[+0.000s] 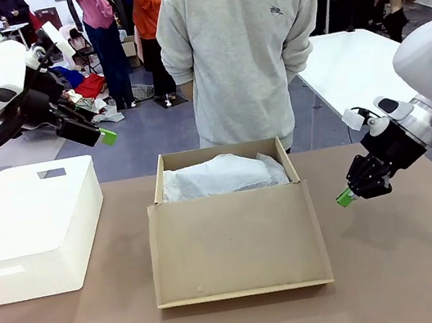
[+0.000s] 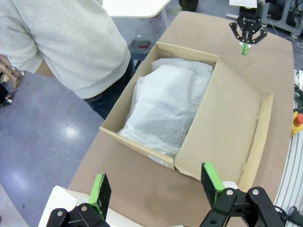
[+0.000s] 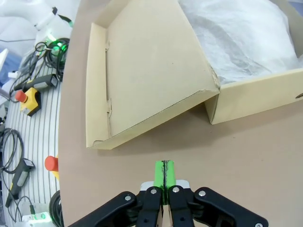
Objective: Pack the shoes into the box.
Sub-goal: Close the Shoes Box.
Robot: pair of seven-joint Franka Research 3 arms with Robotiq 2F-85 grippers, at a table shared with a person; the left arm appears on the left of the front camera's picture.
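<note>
front: level across table (image 1: 402,280) toward person (image 1: 243,49), box (image 1: 236,241) mid-frame | left wrist: high, steeply down, box centre | right wrist: low, close, box upper frame | shared: box
</note>
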